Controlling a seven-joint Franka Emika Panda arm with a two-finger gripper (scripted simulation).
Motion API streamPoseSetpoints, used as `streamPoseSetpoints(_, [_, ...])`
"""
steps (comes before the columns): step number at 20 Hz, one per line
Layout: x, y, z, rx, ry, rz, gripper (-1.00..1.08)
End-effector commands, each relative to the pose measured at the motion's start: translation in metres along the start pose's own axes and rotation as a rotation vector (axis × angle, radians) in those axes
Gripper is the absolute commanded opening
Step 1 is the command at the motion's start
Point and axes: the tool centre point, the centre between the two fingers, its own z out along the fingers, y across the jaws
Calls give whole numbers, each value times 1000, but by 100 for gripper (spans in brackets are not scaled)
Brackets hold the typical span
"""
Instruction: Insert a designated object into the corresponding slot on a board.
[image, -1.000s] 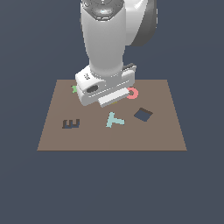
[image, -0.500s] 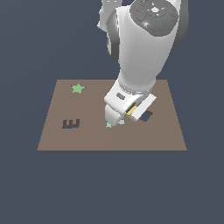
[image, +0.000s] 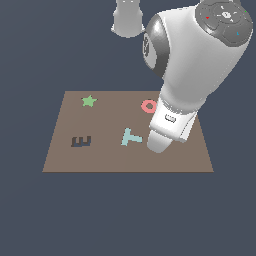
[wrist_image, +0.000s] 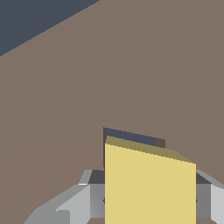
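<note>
Hovering low over the brown board (image: 65, 150) near its right edge in the exterior view, about midway between the far and near edges, the gripper (wrist_image: 148, 199) carries the yellow square block (wrist_image: 148, 188) clamped between its grey fingers (wrist_image: 72, 203); the jaws are closed on the block's two sides.

Step in hand, by judgement: final alignment before insertion. In the wrist view a thin strip of the dark navy slot (wrist_image: 131, 136) shows just beyond the block's top edge, so the block sits over or very close to the recess. Whether it has begun to enter cannot be told.

Next move, by judgement: match the block's edges to the slot's edges, descend straight, then release. A slight rotation error could catch a corner on the rim.

The block is flat, plain yellow, with sharp straight edges and a darker, shaded upper face. In the exterior view the arm hides both block and slot.
</note>
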Motion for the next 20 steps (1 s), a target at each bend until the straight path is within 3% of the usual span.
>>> streamPoseSetpoints(1, [4, -1, 0, 0, 0, -20, -100])
streamPoseSetpoints(10, [4, -2, 10, 0, 0, -21, -100])
streamPoseSetpoints(11, [4, -2, 10, 0, 0, -21, 100])
streamPoseSetpoints(20, [4, -2, 10, 0, 0, -21, 100])
